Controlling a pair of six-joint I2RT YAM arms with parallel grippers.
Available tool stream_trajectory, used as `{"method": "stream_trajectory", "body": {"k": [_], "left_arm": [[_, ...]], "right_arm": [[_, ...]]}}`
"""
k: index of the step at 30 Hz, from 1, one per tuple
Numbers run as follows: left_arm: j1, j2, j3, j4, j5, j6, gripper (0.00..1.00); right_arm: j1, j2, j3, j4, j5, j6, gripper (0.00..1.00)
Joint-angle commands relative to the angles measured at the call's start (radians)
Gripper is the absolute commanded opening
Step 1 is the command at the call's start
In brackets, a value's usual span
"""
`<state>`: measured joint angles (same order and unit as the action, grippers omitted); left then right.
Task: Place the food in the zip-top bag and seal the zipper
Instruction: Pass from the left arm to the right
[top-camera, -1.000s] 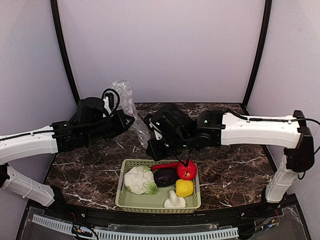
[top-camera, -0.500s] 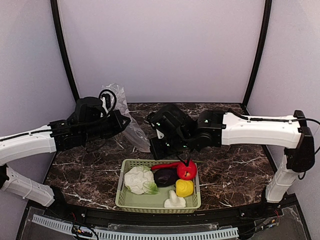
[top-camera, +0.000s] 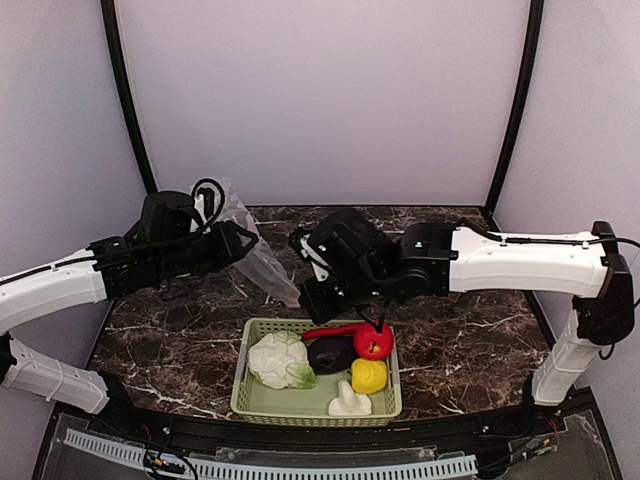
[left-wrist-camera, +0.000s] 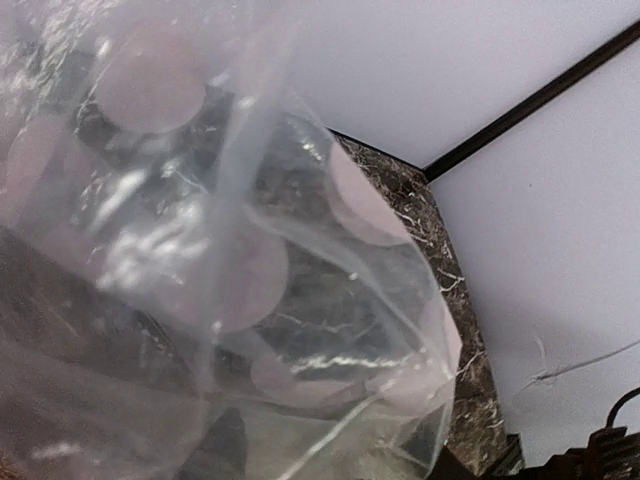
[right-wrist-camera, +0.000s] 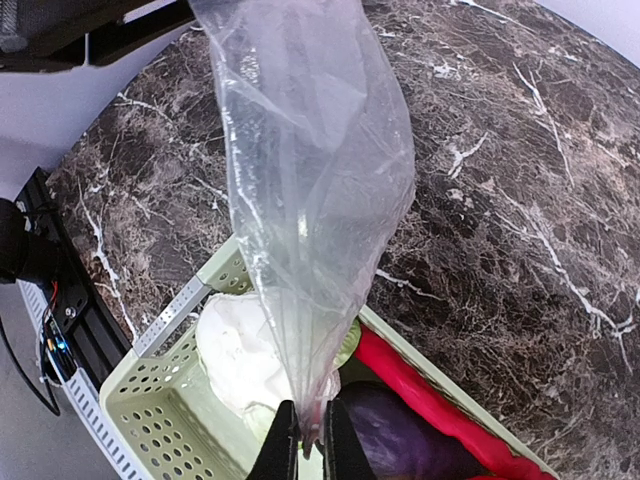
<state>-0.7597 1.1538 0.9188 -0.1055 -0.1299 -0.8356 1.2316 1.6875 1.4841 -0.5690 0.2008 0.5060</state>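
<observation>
Dark marble table (top-camera: 470, 340) was seen below pale walls. The zip-top bag (top-camera: 265, 272) was held in the air between both arms, just behind the basket (top-camera: 243, 390). One edge of it was pinched by the right gripper (right-wrist-camera: 305, 440), its jaws closed narrow on the plastic. The jaws of the left gripper (top-camera: 240, 245) were about half open and still opening. The food (top-camera: 330, 355) was found in the basket, all outside the bag. For this step, the mouth should be gripped at opposite edges and pulled wide before any food is brought.
</observation>
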Motion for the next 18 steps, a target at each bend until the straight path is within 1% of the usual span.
{"method": "stream_trajectory", "body": {"k": [1,2,5,7,9,13,16,18], "left_arm": [[0.007,-0.065,0.018,-0.051,-0.001,0.096,0.55],[0.007,-0.077,0.021,-0.062,-0.012,0.132,0.61],[0.007,-0.15,0.034,-0.122,-0.048,0.236,0.72],[0.006,-0.192,0.05,-0.158,-0.05,0.332,0.77],[0.006,-0.23,0.072,-0.191,-0.029,0.462,0.81],[0.005,-0.267,0.129,-0.242,0.092,0.645,0.85],[0.005,-0.255,0.177,-0.284,0.215,0.732,0.86],[0.005,-0.237,0.21,-0.303,0.265,0.775,0.87]], "right_arm": [[0.009,-0.044,0.0,0.014,-0.051,-0.085,0.0],[0.006,-0.048,-0.001,0.014,-0.058,-0.099,0.0],[-0.014,-0.066,-0.009,0.018,-0.099,-0.144,0.0],[-0.037,-0.079,-0.014,0.021,-0.12,-0.176,0.0],[-0.064,-0.095,-0.016,0.022,-0.145,-0.215,0.0],[-0.123,-0.12,-0.009,0.009,-0.188,-0.301,0.0],[-0.158,-0.14,0.009,-0.028,-0.197,-0.37,0.0],[-0.175,-0.148,0.029,-0.073,-0.185,-0.394,0.0]]}}
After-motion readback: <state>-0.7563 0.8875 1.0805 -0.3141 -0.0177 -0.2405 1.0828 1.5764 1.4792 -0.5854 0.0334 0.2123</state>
